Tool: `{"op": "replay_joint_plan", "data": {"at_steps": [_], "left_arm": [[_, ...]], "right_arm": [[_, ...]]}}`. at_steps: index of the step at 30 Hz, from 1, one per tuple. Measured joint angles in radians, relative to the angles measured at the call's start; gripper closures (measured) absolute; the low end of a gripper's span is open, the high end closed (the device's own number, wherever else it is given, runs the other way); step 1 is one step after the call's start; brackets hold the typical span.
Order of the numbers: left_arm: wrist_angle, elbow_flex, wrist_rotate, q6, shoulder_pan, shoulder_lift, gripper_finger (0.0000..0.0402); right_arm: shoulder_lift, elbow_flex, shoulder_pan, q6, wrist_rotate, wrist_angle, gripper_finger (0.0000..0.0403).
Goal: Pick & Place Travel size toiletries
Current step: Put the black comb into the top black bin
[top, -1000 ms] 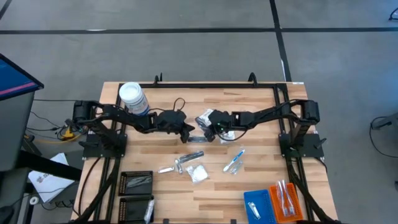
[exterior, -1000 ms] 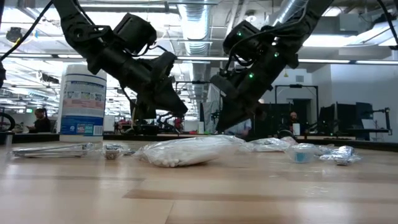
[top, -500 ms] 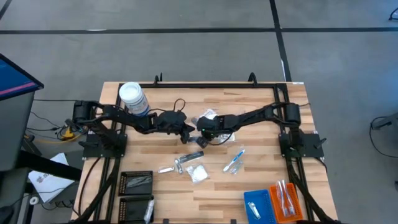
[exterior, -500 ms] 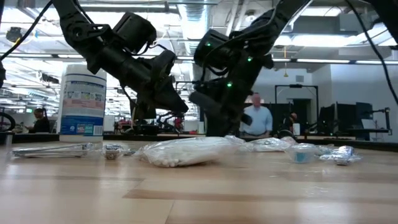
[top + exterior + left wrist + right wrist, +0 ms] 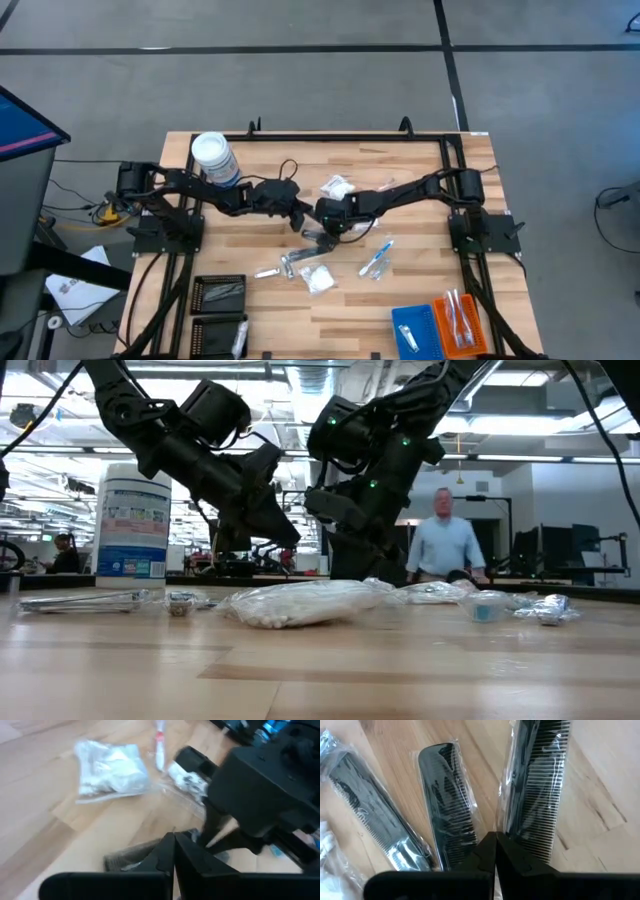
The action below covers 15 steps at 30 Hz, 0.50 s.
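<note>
Reach step: the right claw, fingers together and empty, is down at table level among three clear-wrapped black plastic combs; next it must open and close on one. The left claw waits closed nearby.

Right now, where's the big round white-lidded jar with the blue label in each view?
High view: the white-lidded round jar stands at the table's back left, beside the left arm.
Low view: upright at the far left.
Left wrist view: not in it.
Right wrist view: not in it; only clear-wrapped black combs.
Shared landmark: the left hand, to the jar's right in the high and low views.
</note>
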Motion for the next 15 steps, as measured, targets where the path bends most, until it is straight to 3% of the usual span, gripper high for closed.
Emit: {"op": "replay_joint_plan", "data": {"at_steps": [3, 7, 12, 15], "left_arm": [[-0.002, 0.0, -0.032, -0.02, 0.015, 0.0, 0.04], [-0.021, 0.0, -0.002, -0.019, 0.037, 0.0, 0.0382], [-0.039, 0.0, 0.144, 0.034, 0.05, 0.0, 0.0312], [-0.039, 0.0, 0.181, 0.081, 0.049, 0.0, 0.0257]], "right_arm": [[0.001, 0.0, -0.007, -0.015, 0.004, -0.001, 0.0403], [0.003, 0.0, -0.003, -0.078, 0.005, -0.008, 0.0403], [-0.001, 0.001, 0.011, -0.17, 0.013, -0.069, 0.0403], [-0.002, -0.006, 0.024, -0.24, 0.047, -0.074, 0.0403]]}}
